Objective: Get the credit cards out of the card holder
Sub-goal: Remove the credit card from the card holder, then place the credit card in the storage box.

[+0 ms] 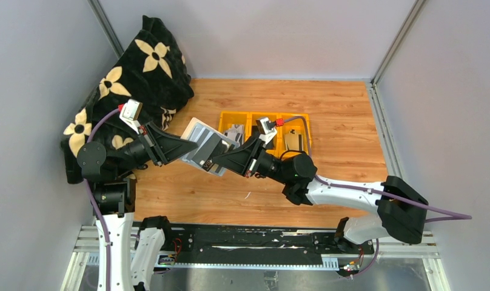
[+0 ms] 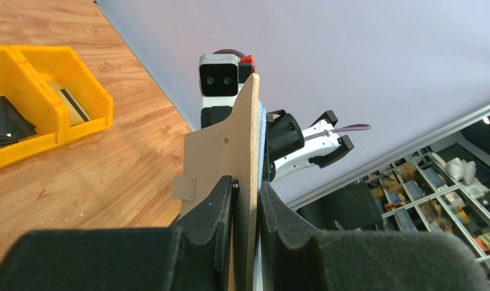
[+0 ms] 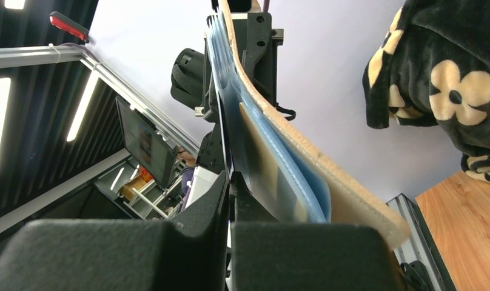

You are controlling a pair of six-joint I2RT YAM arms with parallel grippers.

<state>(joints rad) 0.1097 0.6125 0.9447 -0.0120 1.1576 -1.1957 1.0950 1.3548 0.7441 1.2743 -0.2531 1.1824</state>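
The card holder is held open in the air over the table, its pale silvery inside facing up. My left gripper is shut on its left edge; in the left wrist view the beige outside with its snap tab stands edge-on between the fingers. My right gripper is shut on a thin dark credit card that sticks out of the holder's pocket. In the right wrist view the card's edge sits between the fingers, with the holder's blue lining beside it.
A row of yellow bins stands behind the grippers, with flat cards lying in them; they also show in the left wrist view. A black blanket with cream flowers fills the back left corner. Grey walls close in the table.
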